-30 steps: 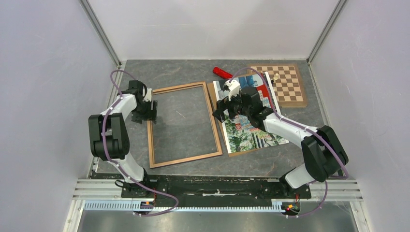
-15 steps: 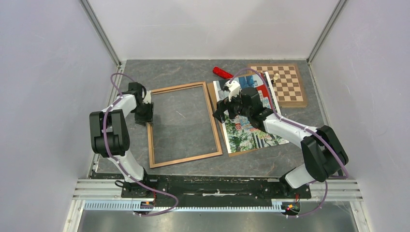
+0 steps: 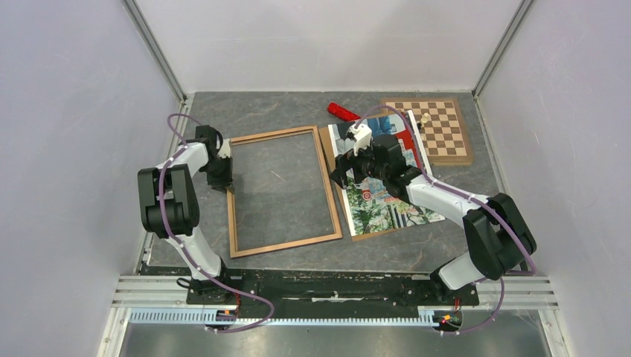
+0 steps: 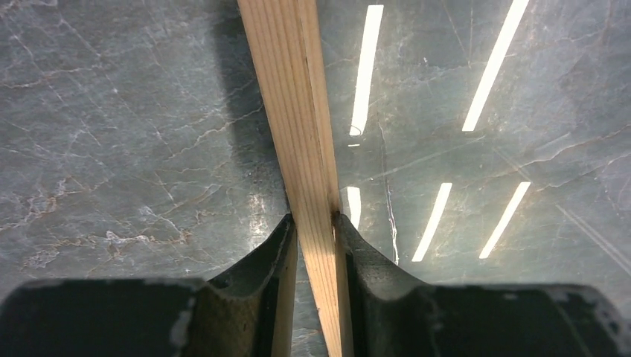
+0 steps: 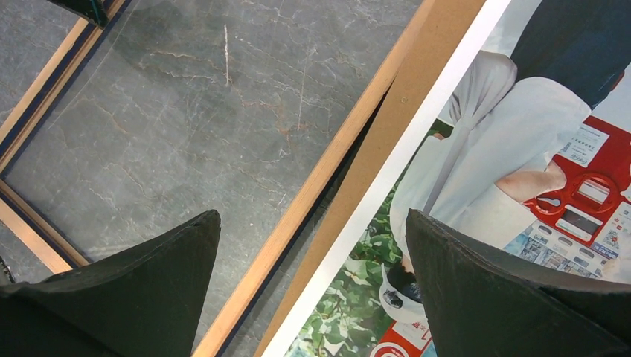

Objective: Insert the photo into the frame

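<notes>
Looks like the left gripper (image 4: 314, 223) pinches the frame (image 4: 290, 89) rail to steady it, while the right gripper (image 5: 312, 216) hangs wide open over the photo (image 5: 521, 134) edge.

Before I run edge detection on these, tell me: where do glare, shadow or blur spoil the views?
Left wrist: bright white light streaks reflect on the surface right of the frame rail, and a dark shadow lies left of it. Right wrist: the photo is sharp, free of streaks. Top external: even light, only soft shadows.
</notes>
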### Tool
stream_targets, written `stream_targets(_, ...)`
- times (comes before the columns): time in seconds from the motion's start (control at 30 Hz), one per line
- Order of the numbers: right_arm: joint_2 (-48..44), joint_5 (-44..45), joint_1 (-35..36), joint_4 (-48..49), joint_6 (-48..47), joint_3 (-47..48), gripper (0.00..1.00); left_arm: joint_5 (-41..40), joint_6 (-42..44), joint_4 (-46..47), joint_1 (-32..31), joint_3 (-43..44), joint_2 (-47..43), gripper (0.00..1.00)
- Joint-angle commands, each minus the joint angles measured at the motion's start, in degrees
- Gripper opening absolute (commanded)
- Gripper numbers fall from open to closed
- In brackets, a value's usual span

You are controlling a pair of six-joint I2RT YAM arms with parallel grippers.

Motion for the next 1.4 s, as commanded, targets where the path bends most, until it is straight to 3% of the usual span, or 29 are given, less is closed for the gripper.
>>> stream_targets(0.0,-1.77,1.04,-0.52,2.01,-1.05,0.16,0.98,0.27,-1.95,3.53,0.23,2.52,2.33,0.07)
stream_targets(0.07,-1.72,1.09,-0.63,1.97,-1.06,0.33,0.98,-0.05,-2.14,3.53,0.24,3.24,2.86,0.02)
stream_targets(0.57,-3.20,6.96,-4.88,-2.47,-3.95,3.67,0.98,-1.55,-2.06,2.56,0.46,12.25,9.49,0.03)
stream_targets(0.67,-4.43,8.50,-6.93,-4.33,-4.92,3.85,0.98,-1.60,-2.26,2.60,0.51,12.31,9.57,0.13)
stream_targets(1.0,-9.22,10.24,-19.79,-14.69,-12.24,3.38,0.98,0.79,-2.29,2.65,0.51,12.33,2.71,0.79)
stream_targets(1.37,-6.78,2.77,-35.68,-26.33,-22.57,6.78,0.98,5.96,-2.09,2.04,0.43,10.63,-10.47,0.83)
